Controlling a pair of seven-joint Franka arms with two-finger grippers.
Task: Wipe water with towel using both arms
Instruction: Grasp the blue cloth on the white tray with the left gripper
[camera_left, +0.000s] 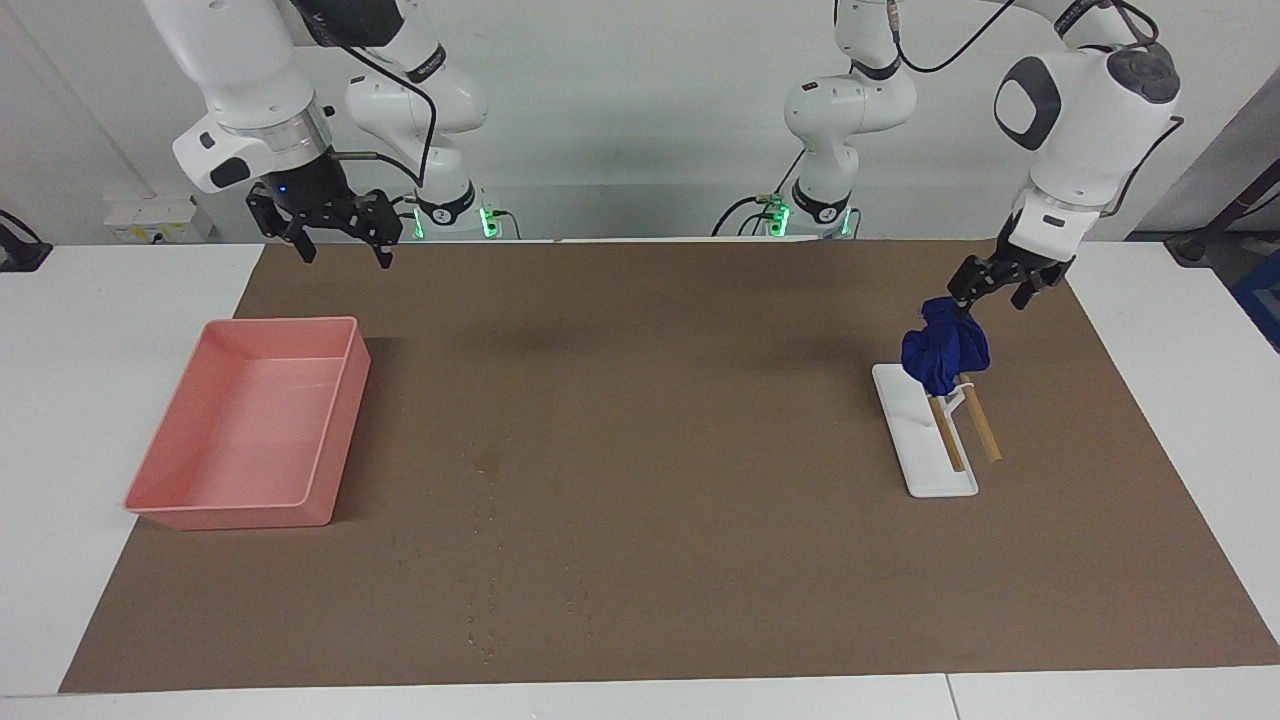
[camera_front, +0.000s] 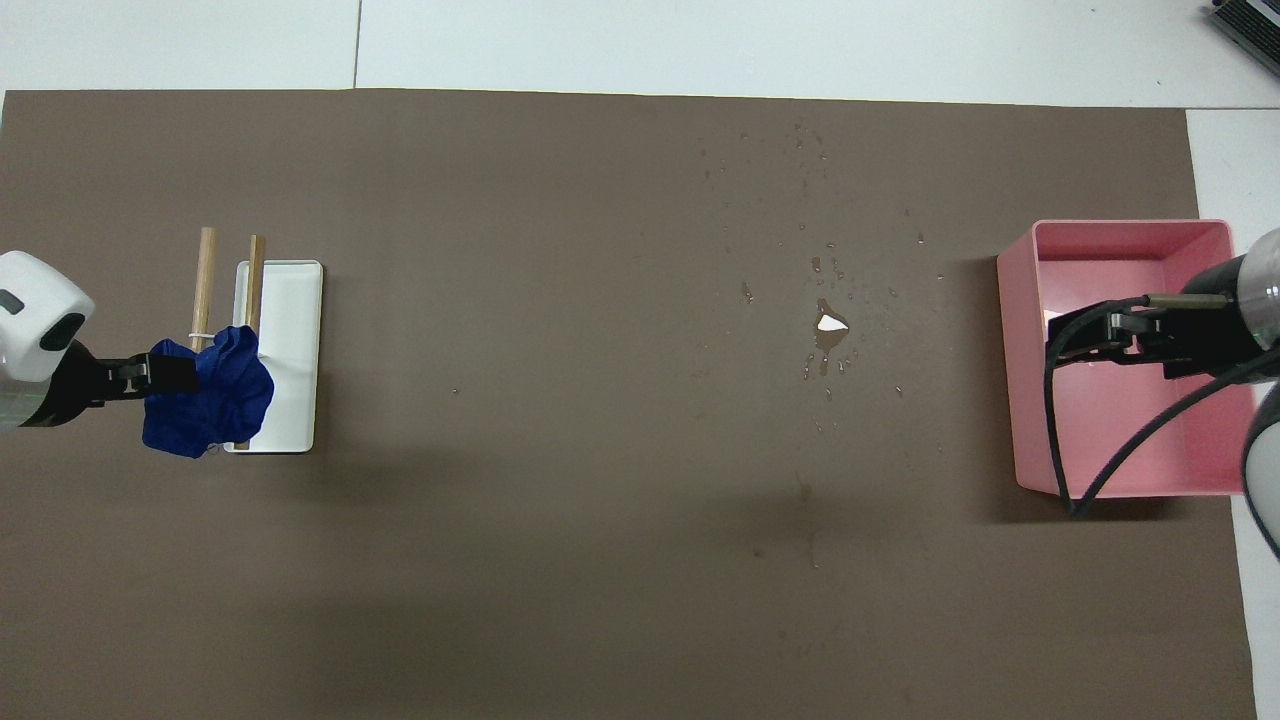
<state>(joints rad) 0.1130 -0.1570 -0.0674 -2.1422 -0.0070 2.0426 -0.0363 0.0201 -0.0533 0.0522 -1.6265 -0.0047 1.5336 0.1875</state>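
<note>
The water (camera_left: 487, 465) is a small damp blotch on the brown mat with drops scattered farther from the robots; in the overhead view the water (camera_front: 828, 335) lies between the mat's middle and the pink tray. The blue towel (camera_left: 945, 350) hangs bunched over a rack at the left arm's end of the mat. My left gripper (camera_left: 968, 298) is open at the towel's top; the overhead view shows the left gripper (camera_front: 185, 375) and the towel (camera_front: 210, 400). My right gripper (camera_left: 343, 255) is open and empty, up in the air; in the overhead view it (camera_front: 1085, 335) is over the tray.
A pink plastic tray (camera_left: 215, 510) stands at the right arm's end of the mat and also shows in the overhead view (camera_front: 1010, 380). The towel rack has a white base (camera_left: 920, 440) and two wooden rods (camera_left: 980, 425). The brown mat (camera_left: 700, 400) covers most of the table.
</note>
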